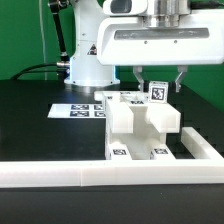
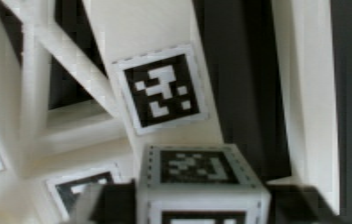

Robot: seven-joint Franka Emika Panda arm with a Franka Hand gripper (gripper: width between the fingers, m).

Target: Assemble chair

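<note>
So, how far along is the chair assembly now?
Done: several white pieces already stand together as a partial chair in the corner of the rail. In hand: the hand hovers at a small tagged square piece on top; I cannot tell if it grips it. Left: that piece looks not yet seated, and the chair seems incomplete.

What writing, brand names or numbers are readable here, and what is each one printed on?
No readable words, brands or numbers anywhere.
Chair pieces: only black-and-white square tags, which are patterns, not writing.
Marker board: the same kind of tags, no text.
</note>
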